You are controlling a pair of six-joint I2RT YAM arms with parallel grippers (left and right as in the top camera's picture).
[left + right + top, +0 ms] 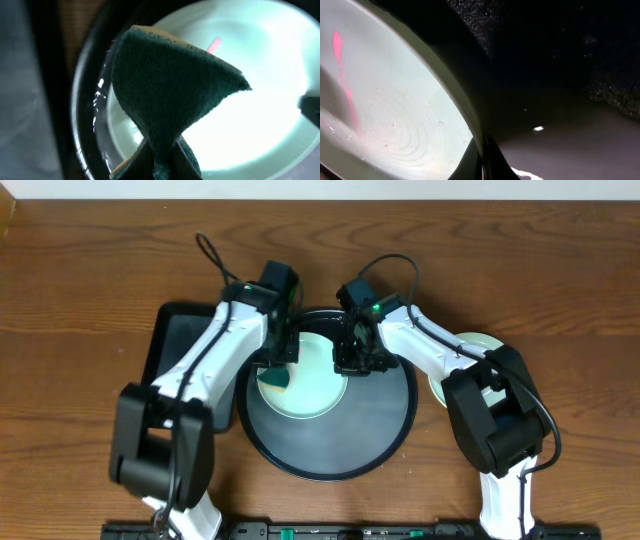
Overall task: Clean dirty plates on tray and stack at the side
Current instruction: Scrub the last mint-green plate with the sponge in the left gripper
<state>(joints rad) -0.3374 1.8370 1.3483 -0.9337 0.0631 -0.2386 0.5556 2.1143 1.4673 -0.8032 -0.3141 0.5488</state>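
Now a mint green plate [312,380], streaked pink, is seen in the round black tray [330,452]. A dark green sponge [170,95] is pinched by the left gripper [274,372] at its left edge; its right rim is apparently clamped by the right gripper [352,362].

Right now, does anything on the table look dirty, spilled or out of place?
Yes. A pink streak marks the pale mint green round plate on the large round black tray. It looks like residue not yet scrubbed off; nothing seems spilled or broken.
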